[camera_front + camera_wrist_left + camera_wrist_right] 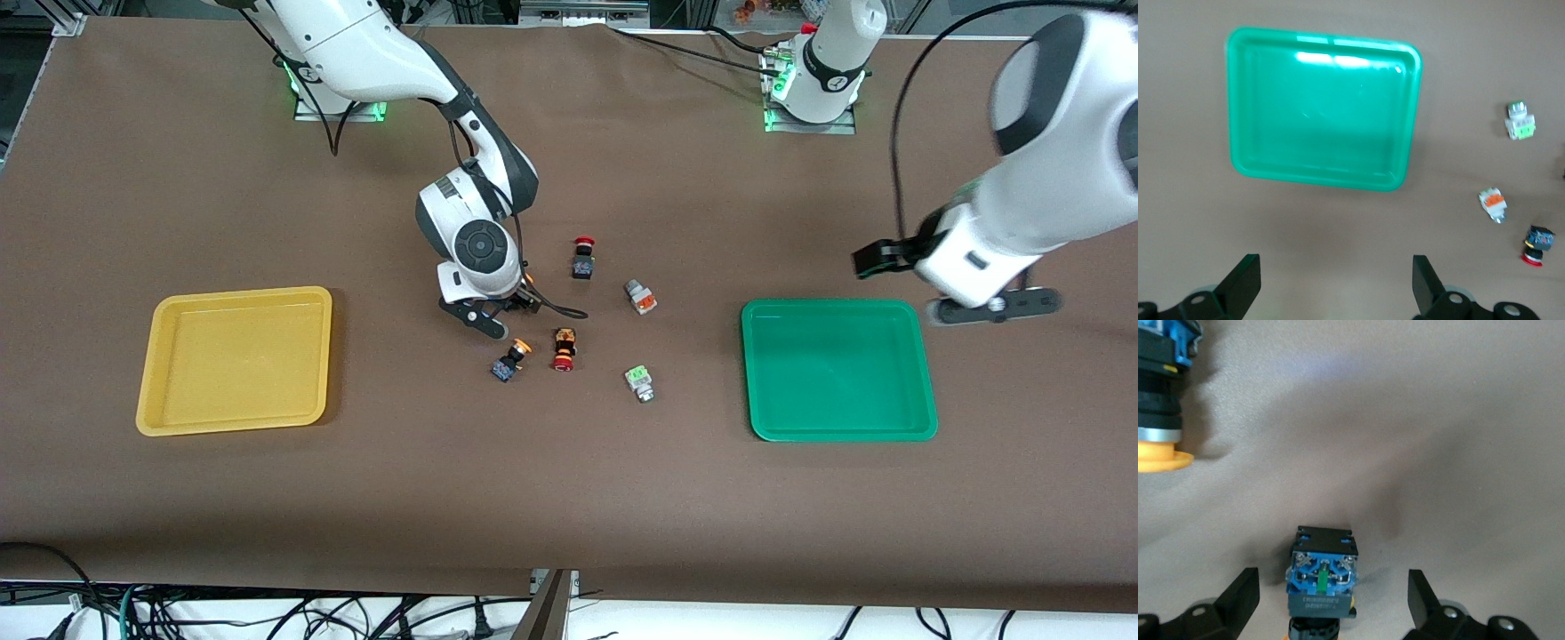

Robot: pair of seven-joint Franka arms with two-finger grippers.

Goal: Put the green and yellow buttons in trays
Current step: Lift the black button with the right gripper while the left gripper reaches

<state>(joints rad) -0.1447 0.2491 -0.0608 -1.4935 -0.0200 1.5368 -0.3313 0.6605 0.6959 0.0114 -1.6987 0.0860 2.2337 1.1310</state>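
My right gripper [508,309] is open and low at the table's middle, its fingers on either side of a yellow-capped button [1321,577] with a black-and-blue body, not touching it. A second yellow-capped button [511,360] lies a little nearer the front camera; it also shows in the right wrist view [1158,407]. A silver-white button with an orange face [640,298] and one with a green face [638,380] lie toward the green tray [836,305]. The yellow tray [236,295] sits at the right arm's end. My left gripper [987,307] is open, empty, up beside the green tray [1325,40].
A red-capped button with a black-blue body [582,258] lies farther from the front camera than the others. A red-capped button with an orange-black body [563,349] lies beside the second yellow-capped button. Both trays hold nothing. The brown table spreads wide around them.
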